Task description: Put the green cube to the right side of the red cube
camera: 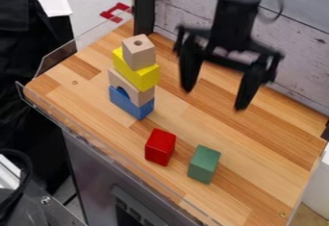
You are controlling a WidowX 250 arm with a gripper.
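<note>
Black two-finger gripper (214,100): one, hanging over the work, fingers spread wide apart, nothing held between them.

Green wooden-looking block, the cube of the task (204,164): one, on the tabletop, lower in the view than the gripper and on the camera's side of it, clear of both fingers.

Red block, glossy (160,147): one, also on the camera's side of the gripper, farther toward the view's left than the green one. The two stand near each other with a narrow gap, not touching; green lies on the view's right of red.

Stack of four blocks, at the view's left of the gripper and apart from it. From the base: blue notched block (132,104); plain wood block with an arched cut-out (139,93); yellow block (146,78); plain wood cube with a round hole in its top (139,56).

Tabletop of light and dark wood strips (257,162): one, beneath the gripper.

Wall of pale, weathered planks (186,6): one, behind the gripper.
</note>
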